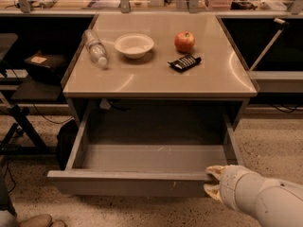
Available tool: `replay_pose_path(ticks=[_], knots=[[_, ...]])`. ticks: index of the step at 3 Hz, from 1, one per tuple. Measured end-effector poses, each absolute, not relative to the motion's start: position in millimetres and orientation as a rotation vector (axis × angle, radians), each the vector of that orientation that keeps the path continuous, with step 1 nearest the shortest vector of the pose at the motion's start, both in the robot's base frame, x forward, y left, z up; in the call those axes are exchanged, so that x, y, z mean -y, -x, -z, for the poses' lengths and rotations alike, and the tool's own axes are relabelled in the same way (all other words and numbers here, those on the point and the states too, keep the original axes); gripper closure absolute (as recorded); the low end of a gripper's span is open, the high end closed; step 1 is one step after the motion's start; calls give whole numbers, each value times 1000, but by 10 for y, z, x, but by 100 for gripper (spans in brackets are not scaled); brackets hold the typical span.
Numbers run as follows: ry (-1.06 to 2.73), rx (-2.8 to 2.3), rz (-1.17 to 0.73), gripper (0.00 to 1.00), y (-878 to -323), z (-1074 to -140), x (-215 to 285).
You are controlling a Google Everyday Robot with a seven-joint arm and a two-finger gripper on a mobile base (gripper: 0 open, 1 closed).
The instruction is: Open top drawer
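Camera view (the only one we have): the top drawer (pixel 128 183) stands pulled far out from under the desk (pixel 156 82). Its grey front is down near the bottom of the frame, and the bare inside floor and both side walls are fully exposed.

The claw (pixel 213 181) sits at the right end of the drawer front, against the top rim. The white forearm comes in from the lower right. We cannot tell whether the claw is spread or clamped on the front panel, since contact and release look the same from here.

On the desk there is a water bottle (pixel 95 48) lying on its side at the left, a white bowl (pixel 134 45) just beside it, an apple (pixel 184 41) to the right, and a black snack pack (pixel 184 62) in front of the apple. All sit well back from the front edge, clear of the drawer's path.

We read the step as the end of the pull. The drawer looks open enough to count as done, and the rails look near their limit.

For the next move, we let go cleanly and back straight out along the pull direction. We avoid any sideways drag, because being off-centre at the right end could rack the drawer, and we keep the arm from nudging the front back in.
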State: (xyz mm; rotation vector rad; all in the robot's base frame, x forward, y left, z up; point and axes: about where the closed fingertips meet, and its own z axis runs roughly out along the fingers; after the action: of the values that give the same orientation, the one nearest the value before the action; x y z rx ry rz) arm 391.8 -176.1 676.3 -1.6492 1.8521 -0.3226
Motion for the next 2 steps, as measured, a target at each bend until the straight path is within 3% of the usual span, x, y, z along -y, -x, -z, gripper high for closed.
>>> replay_pose_path(ticks=[2], knots=[[1646,-1856,346,100,-3824,-6792,1810]])
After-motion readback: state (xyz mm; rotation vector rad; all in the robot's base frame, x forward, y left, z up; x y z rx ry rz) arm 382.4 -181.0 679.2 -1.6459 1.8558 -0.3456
